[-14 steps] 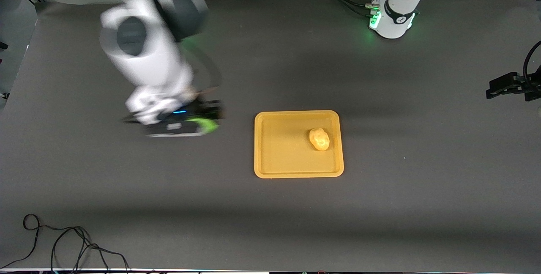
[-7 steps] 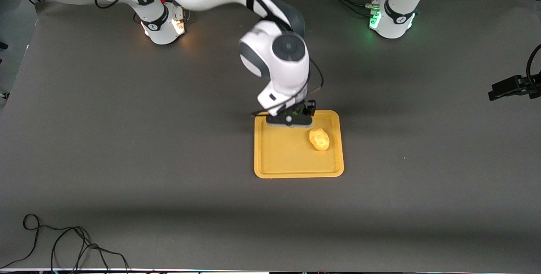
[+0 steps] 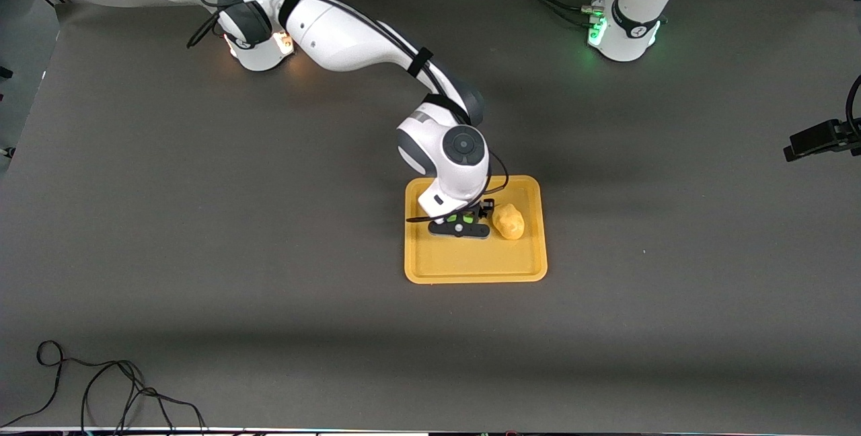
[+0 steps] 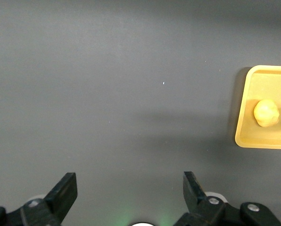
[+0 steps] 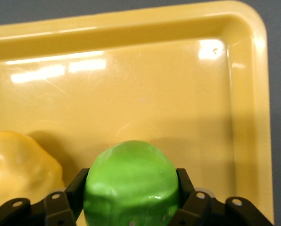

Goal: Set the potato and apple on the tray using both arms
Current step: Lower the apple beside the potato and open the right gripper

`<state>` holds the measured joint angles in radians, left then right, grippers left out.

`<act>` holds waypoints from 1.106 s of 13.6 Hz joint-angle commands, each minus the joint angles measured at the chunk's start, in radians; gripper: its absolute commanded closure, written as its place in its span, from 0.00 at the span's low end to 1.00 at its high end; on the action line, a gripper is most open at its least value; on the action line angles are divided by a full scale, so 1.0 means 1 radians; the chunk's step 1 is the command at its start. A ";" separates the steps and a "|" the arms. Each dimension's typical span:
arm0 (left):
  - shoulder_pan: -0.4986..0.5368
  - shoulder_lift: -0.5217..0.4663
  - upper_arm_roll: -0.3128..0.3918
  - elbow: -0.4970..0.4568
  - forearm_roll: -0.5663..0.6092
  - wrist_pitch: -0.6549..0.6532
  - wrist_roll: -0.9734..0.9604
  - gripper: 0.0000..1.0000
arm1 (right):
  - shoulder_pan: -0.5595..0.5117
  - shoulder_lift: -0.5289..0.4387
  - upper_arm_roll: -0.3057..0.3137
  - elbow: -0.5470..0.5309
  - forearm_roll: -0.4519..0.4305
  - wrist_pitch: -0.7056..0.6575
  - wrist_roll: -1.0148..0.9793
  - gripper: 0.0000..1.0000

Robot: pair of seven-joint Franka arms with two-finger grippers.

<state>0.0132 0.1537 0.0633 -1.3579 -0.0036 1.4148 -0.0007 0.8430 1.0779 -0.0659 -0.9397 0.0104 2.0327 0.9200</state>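
The orange-yellow tray [image 3: 430,268] lies mid-table. The lumpy yellow potato [image 3: 508,221] rests in it on the side toward the left arm's end. My right gripper [image 3: 460,226] is low over the tray beside the potato, shut on the green apple [image 5: 131,183], which fills the space between its fingers; the potato [image 5: 18,165] and the tray [image 5: 145,94] also show in the right wrist view. Only green slivers of the apple show in the front view. My left gripper [image 4: 130,188] is open and empty, high over bare table; its view shows the tray [image 4: 253,139] and the potato [image 4: 266,113] farther off.
A black cable [image 3: 101,382] lies coiled near the front edge at the right arm's end. My black left gripper [image 3: 817,140] sticks in at the left arm's end. The left arm's base [image 3: 625,25] glows green; the left arm waits.
My right arm has swung from the right arm's end of the table to the tray with the apple, then come down low over it beside the potato. The potato has not moved.
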 commanded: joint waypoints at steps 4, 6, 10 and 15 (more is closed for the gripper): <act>-0.025 0.006 0.000 0.013 0.002 -0.007 -0.094 0.00 | 0.001 0.054 -0.009 0.032 -0.023 0.044 -0.007 0.56; -0.025 0.009 0.000 0.013 0.002 -0.007 -0.085 0.00 | -0.007 0.053 -0.009 0.030 -0.041 0.044 -0.041 0.56; -0.024 0.015 0.000 0.013 0.005 -0.005 -0.081 0.00 | -0.008 0.045 -0.011 0.010 -0.041 0.044 -0.066 0.56; -0.025 0.015 0.000 0.013 0.007 -0.005 -0.081 0.00 | -0.008 0.013 -0.011 0.013 -0.036 0.032 -0.058 0.00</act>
<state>-0.0021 0.1648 0.0577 -1.3579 -0.0039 1.4148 -0.0705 0.8369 1.1123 -0.0757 -0.9364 -0.0175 2.0717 0.8766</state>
